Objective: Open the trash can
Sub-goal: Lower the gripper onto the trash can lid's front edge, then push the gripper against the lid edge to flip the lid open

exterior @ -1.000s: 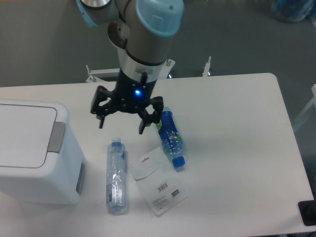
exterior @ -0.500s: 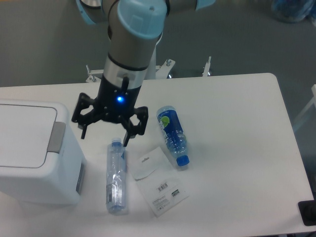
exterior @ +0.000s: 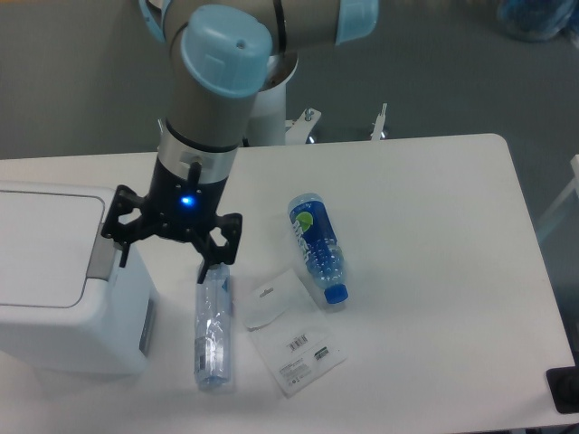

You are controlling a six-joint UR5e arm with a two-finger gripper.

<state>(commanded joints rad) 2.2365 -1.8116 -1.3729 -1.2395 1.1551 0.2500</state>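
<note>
Camera: gripper at the bin's right edge

The trash can (exterior: 63, 280) is cut off at the left frame edge, lid shut; its grey push tab (exterior: 96, 259) is partly hidden behind one black finger. The gripper (exterior: 165, 255) hangs with jaws spread wide, one finger over the tab, the other over the clear bottle (exterior: 213, 327). A blue-labelled bottle (exterior: 317, 249) and paper labels (exterior: 288, 336) lie on the white table (exterior: 434, 271)

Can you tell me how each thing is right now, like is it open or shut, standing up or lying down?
trash can: lid shut, flat on top.
gripper: open, empty, beside the bin's grey tab.
clear bottle: lying down.
blue bottle: lying down, cap on.
paper label: flat on the table.
white sticker: flat.
</note>
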